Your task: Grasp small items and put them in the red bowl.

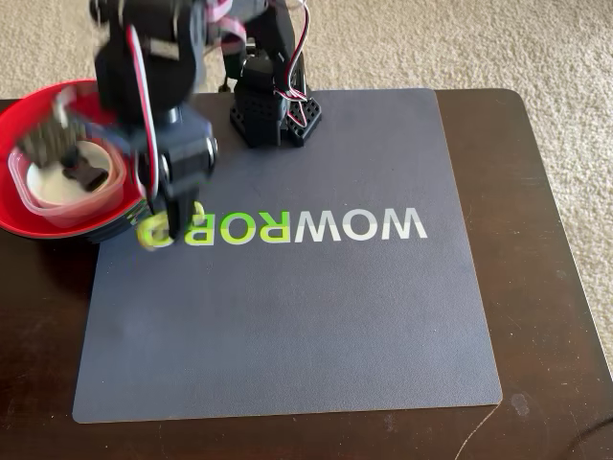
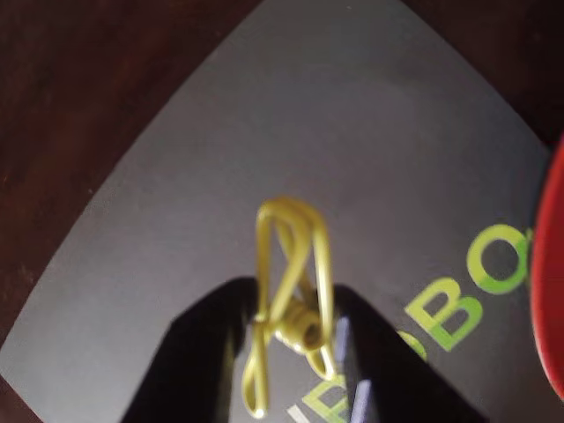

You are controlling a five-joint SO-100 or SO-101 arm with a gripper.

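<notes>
In the wrist view my gripper (image 2: pixel 286 304) is shut on the tiny yellow-green wire clip (image 2: pixel 295 238), which sticks out past the two dark fingers above the grey mat. In the fixed view the arm is motion-blurred, and the gripper (image 1: pixel 161 222) hangs low at the mat's left edge, right beside the red bowl (image 1: pixel 21 222). The bowl's red edge (image 2: pixel 551 282) also shows at the right of the wrist view. Inside the bowl lies a clear square container (image 1: pixel 21 165) with the small white bowl (image 1: pixel 46 182) and the black buckle (image 1: pixel 84 174) in it.
A grey mat (image 1: pixel 287 326) with upside-down white and green lettering (image 1: pixel 316 227) covers most of the dark wooden table (image 1: pixel 541 287). The arm's black base (image 1: pixel 273 110) stands at the mat's far edge. Beige carpet (image 1: pixel 536 48) surrounds the table.
</notes>
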